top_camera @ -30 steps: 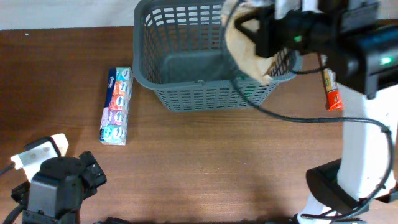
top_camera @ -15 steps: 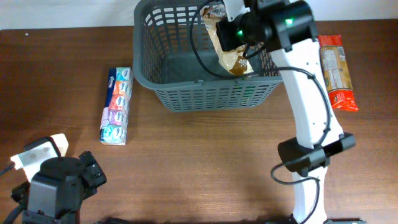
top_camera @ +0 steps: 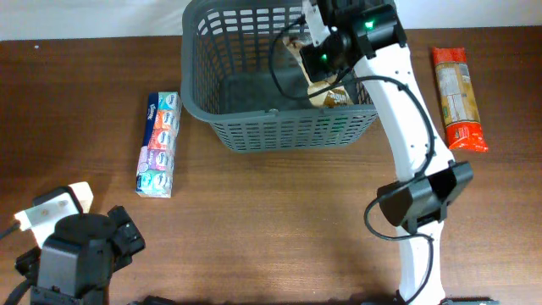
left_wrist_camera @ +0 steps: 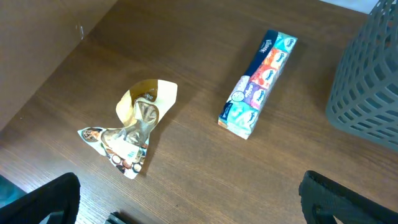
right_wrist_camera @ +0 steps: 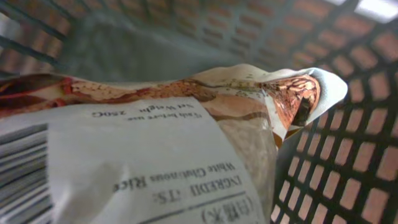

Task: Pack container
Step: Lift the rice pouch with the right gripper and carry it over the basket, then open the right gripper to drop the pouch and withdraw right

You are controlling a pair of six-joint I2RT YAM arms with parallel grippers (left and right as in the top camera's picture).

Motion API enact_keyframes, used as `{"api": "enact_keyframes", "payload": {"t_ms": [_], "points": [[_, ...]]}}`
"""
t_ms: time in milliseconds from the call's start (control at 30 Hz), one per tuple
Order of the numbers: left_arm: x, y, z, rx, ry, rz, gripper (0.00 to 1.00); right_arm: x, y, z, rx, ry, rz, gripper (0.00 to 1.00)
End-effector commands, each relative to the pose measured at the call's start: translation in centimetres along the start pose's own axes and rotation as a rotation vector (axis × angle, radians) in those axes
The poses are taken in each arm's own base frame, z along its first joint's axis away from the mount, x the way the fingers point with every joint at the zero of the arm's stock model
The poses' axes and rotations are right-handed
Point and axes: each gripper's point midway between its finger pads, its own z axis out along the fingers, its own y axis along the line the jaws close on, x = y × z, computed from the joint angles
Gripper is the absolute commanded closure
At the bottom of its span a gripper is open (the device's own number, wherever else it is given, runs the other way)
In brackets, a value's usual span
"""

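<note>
The container [top_camera: 254,127] is a large dark grey slotted basket at the table's back centre; its corner shows in the left wrist view [left_wrist_camera: 373,81]. My right gripper [top_camera: 326,47] is inside the basket near its right wall, shut on a cream and brown bag of rice [top_camera: 326,85] that hangs low in it. In the right wrist view the rice bag [right_wrist_camera: 155,143] fills the frame, with the basket lattice [right_wrist_camera: 348,155] behind it and my fingers hidden. My left gripper [left_wrist_camera: 193,208] is open and empty over the table's front left.
A long tissue pack [top_camera: 158,144] lies left of the basket and also shows in the left wrist view [left_wrist_camera: 258,84]. A crumpled cream packet [left_wrist_camera: 134,134] lies by my left arm [top_camera: 80,254]. A red and clear pasta packet [top_camera: 457,85] lies right of the basket.
My right arm has swung left and down, carrying the rice bag from above the basket's right rim to inside it. The left arm has not moved.
</note>
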Motion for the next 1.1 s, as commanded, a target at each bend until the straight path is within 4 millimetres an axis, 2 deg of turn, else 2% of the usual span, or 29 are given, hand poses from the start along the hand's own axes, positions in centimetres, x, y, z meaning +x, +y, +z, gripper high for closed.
{"api": "enact_keyframes", "payload": {"t_ms": [0,133,200,233,267,300,433,567,733,833,867,967,1067], "points": [[0.1,0.0,0.1,-0.003,0.006,-0.01,0.0,1.1,-1.2,1.1,0.024,0.039,0.019,0.91],[0.1,0.0,0.1,-0.003,0.006,-0.01,0.0,1.9,-1.2,2.1,0.023,0.07,0.02,0.9],[0.1,0.0,0.1,-0.003,0.006,-0.01,0.0,2.1,-1.2,2.4,0.023,0.077,0.02,0.76],[0.1,0.0,0.1,-0.003,0.006,-0.01,0.0,2.2,-1.2,2.5,0.022,0.078,0.02,0.66],[0.1,0.0,0.1,-0.003,0.006,-0.01,0.0,2.2,-1.2,2.5,0.022,0.078,0.02,0.52],[0.1,0.0,0.1,-0.003,0.006,-0.01,0.0,2.2,-1.2,2.5,0.022,0.077,0.02,0.47],[0.1,0.0,0.1,-0.003,0.006,-0.01,0.0,2.0,-1.3,2.5,0.023,0.071,0.02,0.41],[0.1,0.0,0.1,-0.003,0.006,-0.01,0.01,1.9,-1.3,2.4,0.023,0.069,0.019,0.31],[0.1,0.0,0.1,-0.003,0.006,-0.01,0.0,1.5,-1.2,1.6,0.023,0.048,0.019,0.27],[0.1,0.0,0.1,-0.003,0.006,-0.01,0.0,0.3,-1.3,-0.6,0.027,-0.009,0.018,0.2],[0.1,0.0,0.1,-0.003,0.006,-0.01,0.0,-0.3,-1.3,-1.6,0.03,-0.038,0.018,0.1],[0.1,0.0,0.1,-0.003,0.006,-0.01,0.0,-2.6,-1.7,-6.1,0.04,-0.162,0.022,0.0],[0.1,0.0,0.1,-0.003,0.006,-0.01,0.0,-4.1,-3.2,-11.8,0.082,-0.295,0.067,0.01]]}}
